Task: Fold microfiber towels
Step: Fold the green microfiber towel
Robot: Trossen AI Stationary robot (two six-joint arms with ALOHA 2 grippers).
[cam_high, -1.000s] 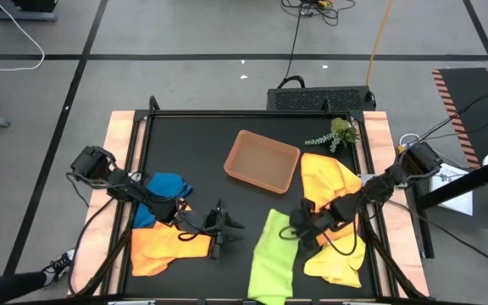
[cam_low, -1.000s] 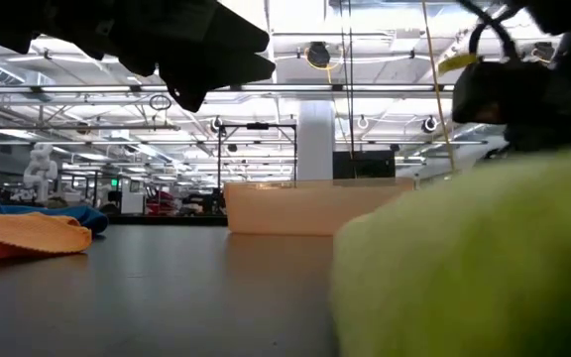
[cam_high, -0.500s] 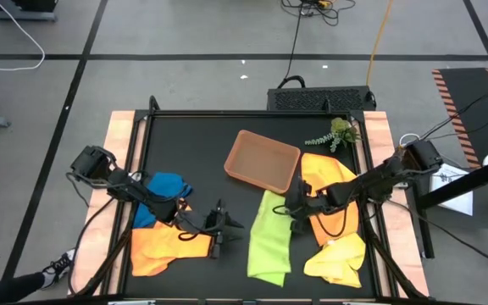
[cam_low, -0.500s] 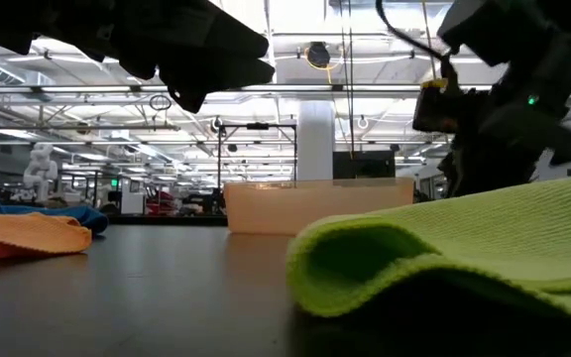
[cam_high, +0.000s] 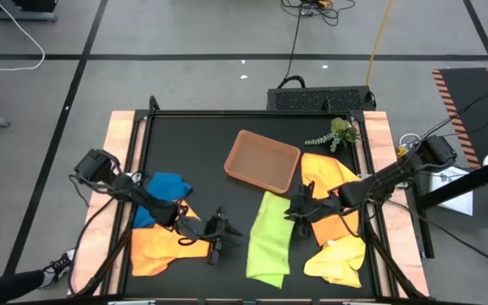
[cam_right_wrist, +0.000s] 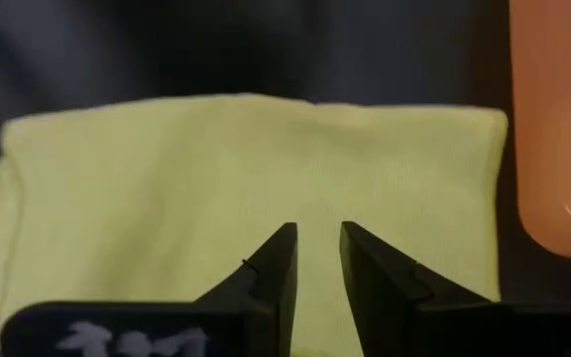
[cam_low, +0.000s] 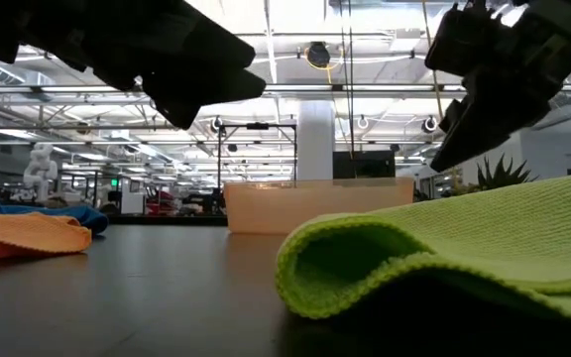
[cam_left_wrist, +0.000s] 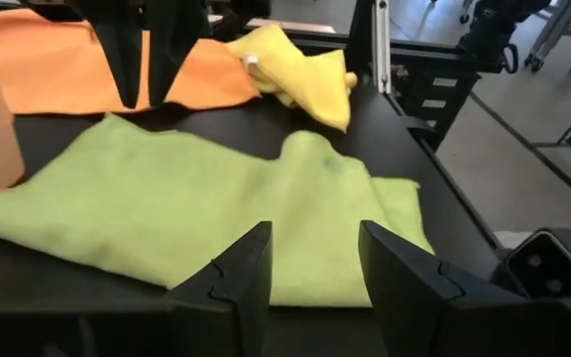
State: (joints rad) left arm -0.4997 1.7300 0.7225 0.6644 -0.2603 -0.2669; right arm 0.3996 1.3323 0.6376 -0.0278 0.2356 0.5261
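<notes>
- The right hand [cam_high: 299, 209] hovers just above the far end of the lime green towel [cam_high: 269, 237], close beside the brown tray [cam_high: 262, 160]. Its fingers [cam_right_wrist: 269, 266] stand a narrow gap apart with nothing between them; the cloth lies flat below them, not held.
- The left hand [cam_high: 219, 235] hangs over bare tabletop [cam_high: 193, 148] between the orange towel [cam_high: 163, 246] and the lime green one. Its fingers [cam_left_wrist: 244, 273] are parted to a middling gap and empty.
- The relation that matters: the lime green towel lies as a long strip running from near the tray toward the front edge of the tabletop. It sits between the two hands; the right hand is at its far end, while the left hand faces its long side from just beside it.
- The low view shows a rolled, doubled edge on this towel, so it looks folded over once already. My judgement is that a next fold would go along the long axis, and the right hand is best placed to take the far end.
- Count of towels: one blue [cam_high: 166, 188], one orange at the left front, one lime green, one yellow [cam_high: 339, 258] at the right front, and a yellow-orange cloth [cam_high: 326, 175] under the right arm.
- One tray and one plant sprig [cam_high: 335, 134], both at the far side.
</notes>
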